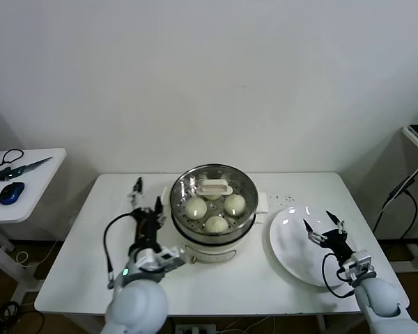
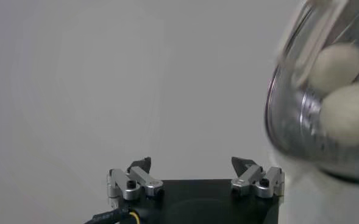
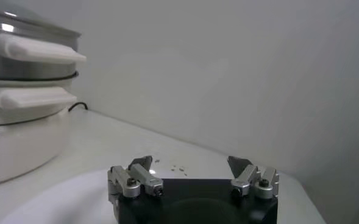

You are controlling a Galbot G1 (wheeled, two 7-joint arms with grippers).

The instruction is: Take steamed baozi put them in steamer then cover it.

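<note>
1. Tabletop [image 1: 70,271], white and rectangular, carries everything; a smaller side table [image 1: 35,188] stands apart at its nine o'clock with a blue mouse [image 1: 11,193] on it.
2. Steamer [image 1: 195,243], a shiny steel pot on a white base, sits at the middle of the tabletop, its white side handles showing in the right wrist view [image 3: 36,49].
3. Plate [image 1: 289,240], flat and white, lies just beside the steamer at its three o'clock, with nothing on it.
4. Cover [image 1: 245,186], clear glass with a metal rim and a cream handle [image 1: 214,186] at its centre, rests on top of the steamer, closing it.
5. Steamed baozi [image 1: 196,207]: three cream-white buns show plainly through the glass, one at nine o'clock, one at three and one at six; a fourth seems to sit at twelve o'clock behind the handle, mostly hidden. The left wrist view shows buns [image 2: 344,112] through the curved glass.
6. Left hand [image 1: 145,209] hovers just beside the steamer at its nine o'clock, fingers spread apart and grasping nothing.
7. Right hand [image 1: 324,228] hangs over the plate's three o'clock side, released, its fingers spread with nothing between them.
</note>
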